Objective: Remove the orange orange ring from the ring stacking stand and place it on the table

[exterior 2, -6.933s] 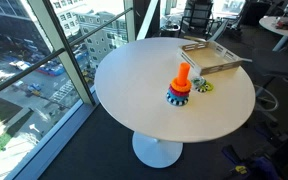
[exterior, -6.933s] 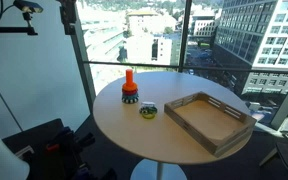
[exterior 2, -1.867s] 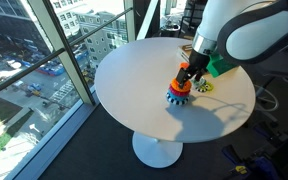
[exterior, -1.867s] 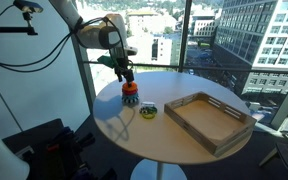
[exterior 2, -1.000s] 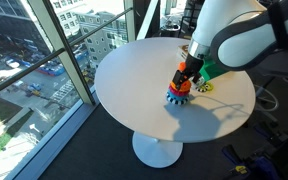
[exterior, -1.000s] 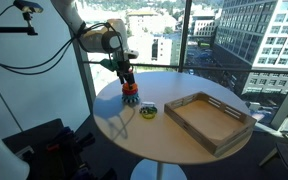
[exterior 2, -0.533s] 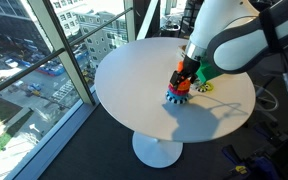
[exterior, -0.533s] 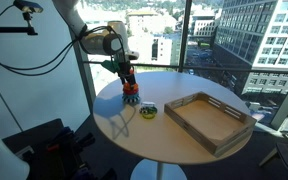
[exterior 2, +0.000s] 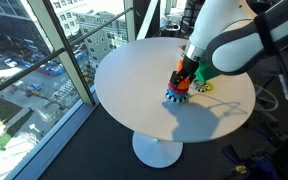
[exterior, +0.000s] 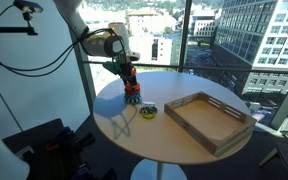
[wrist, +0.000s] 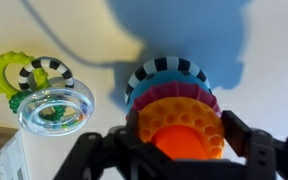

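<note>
A: Grasp step. In an exterior view the gripper [exterior: 130, 82] hangs straight over the ring stacking stand [exterior: 132, 97], which sits at about 10 o'clock on the tabletop [exterior: 134, 135]. Where is the orange ring?

B: On the stand, at the top of the stack. In the wrist view the orange ring [wrist: 180, 128] lies between the jaws. They stand apart, one at its 9 o'clock and one at its 3 o'clock. Whether the pads touch it cannot be told.

A: How should the operator do this step well?

B: As a judgement: close evenly on the orange ring's rim only, staying above the pink ring [wrist: 174, 97]. Then lift straight up along the peg until the ring is free. A tilted pull would likely jam the ring or drag the light stand along. A good set-down spot is bare tabletop toward 6 o'clock of the stand, well in from the edge.

A: Counts, left to right?

B: One arm and one gripper. One stand, with four rings visible from the wrist: orange on top, pink beneath, then blue, and a black-and-white striped ring [wrist: 169, 70] lowest. One yellow-green ring [exterior: 147, 110] lies at 4 o'clock of the stand, near it but apart. One wooden tray [exterior: 209, 120] sits toward 3 o'clock on the tabletop.
</note>
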Robot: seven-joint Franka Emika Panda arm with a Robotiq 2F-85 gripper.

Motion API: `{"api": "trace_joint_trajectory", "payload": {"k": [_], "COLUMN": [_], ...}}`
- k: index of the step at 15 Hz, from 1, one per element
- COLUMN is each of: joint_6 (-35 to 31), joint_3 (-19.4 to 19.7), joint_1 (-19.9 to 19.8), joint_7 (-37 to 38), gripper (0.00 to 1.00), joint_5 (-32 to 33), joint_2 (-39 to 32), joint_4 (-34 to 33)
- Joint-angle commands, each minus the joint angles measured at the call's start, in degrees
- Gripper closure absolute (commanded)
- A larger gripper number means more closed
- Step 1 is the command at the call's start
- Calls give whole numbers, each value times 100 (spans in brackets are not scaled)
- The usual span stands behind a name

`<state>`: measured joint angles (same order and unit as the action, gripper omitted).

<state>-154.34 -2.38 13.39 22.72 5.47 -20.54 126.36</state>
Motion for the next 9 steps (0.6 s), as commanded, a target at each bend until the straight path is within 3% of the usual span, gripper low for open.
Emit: {"api": "trace_joint_trajectory", "payload": {"k": [1, 5, 9], "joint_6": [15, 142, 269], "joint_3": [47, 37, -14], "joint_1": [53, 67, 34], "joint_7": [35, 80, 38], "gripper": [45, 54, 54], "joint_5": [-76, -105, -190], "joint_2": [18, 182, 325], "joint_4": [-85, -66, -76]}}
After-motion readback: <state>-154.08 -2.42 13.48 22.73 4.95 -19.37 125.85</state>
